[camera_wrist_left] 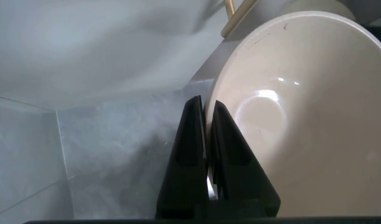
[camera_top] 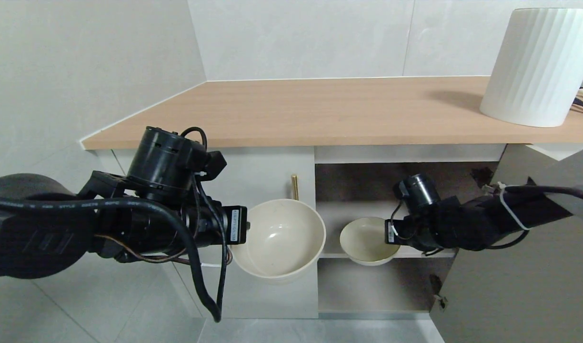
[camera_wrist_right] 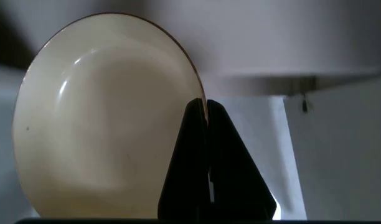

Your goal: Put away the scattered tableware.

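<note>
My left gripper (camera_top: 246, 231) is shut on the rim of a large cream bowl (camera_top: 282, 240), held in the air in front of the closed left cabinet door. In the left wrist view its fingers (camera_wrist_left: 193, 134) pinch the bowl (camera_wrist_left: 302, 118) at its edge. A smaller cream bowl (camera_top: 365, 239) is held by its rim in my right gripper (camera_top: 390, 234), just over the front edge of the middle shelf (camera_top: 339, 209) inside the open cabinet. The right wrist view shows that gripper (camera_wrist_right: 206, 121) shut on the small bowl (camera_wrist_right: 109, 118).
A wooden countertop (camera_top: 320, 109) runs above the cabinet, with a white ribbed cylinder (camera_top: 537, 64) at its right end. The left door has a brass handle (camera_top: 295, 186). The right door (camera_top: 515, 267) stands open at the right. Below the shelf lies another compartment (camera_top: 372, 286).
</note>
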You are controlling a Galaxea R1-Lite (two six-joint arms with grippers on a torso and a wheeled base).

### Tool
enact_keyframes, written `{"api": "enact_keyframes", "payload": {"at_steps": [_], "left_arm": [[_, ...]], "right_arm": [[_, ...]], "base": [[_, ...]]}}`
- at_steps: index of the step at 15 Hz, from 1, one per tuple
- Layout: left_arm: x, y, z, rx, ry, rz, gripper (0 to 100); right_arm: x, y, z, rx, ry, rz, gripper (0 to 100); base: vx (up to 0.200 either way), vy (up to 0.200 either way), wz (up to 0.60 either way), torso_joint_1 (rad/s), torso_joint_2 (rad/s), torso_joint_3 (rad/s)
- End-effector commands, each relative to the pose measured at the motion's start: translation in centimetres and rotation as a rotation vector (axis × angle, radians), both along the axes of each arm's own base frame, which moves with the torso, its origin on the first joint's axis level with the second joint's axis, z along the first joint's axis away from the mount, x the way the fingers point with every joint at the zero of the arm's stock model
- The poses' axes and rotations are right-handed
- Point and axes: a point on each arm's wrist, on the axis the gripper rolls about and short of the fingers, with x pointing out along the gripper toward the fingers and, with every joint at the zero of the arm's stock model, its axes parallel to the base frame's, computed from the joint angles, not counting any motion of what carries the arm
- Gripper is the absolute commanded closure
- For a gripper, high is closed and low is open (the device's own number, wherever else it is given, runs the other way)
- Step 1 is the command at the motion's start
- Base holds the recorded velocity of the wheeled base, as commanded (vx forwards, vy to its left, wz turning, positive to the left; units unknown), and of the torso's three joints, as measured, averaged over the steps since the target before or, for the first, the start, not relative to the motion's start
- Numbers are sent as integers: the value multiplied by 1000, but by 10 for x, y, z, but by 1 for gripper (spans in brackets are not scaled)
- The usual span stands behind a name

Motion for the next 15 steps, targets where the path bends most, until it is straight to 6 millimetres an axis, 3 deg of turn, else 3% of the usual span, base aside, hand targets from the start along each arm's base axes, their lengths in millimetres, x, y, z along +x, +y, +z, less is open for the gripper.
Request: {"api": "enact_keyframes", "payload": {"at_steps": [1, 6, 15], "left_arm": [[-3, -3, 1, -3, -4, -13, 100], [-4, -5, -2, 3, 5, -21, 100], [-3, -7, -5, 9, 14, -24, 100]], "right_arm": [[31, -1, -34, -36, 27, -56, 100], [54, -11, -70, -54, 55, -163, 100], [84, -23, -82, -59, 11, -240, 100]], "base": [[0, 0, 0, 0, 0, 0], [0, 0, 0, 0, 0, 0], [0, 0, 0, 0, 0, 0]]}}
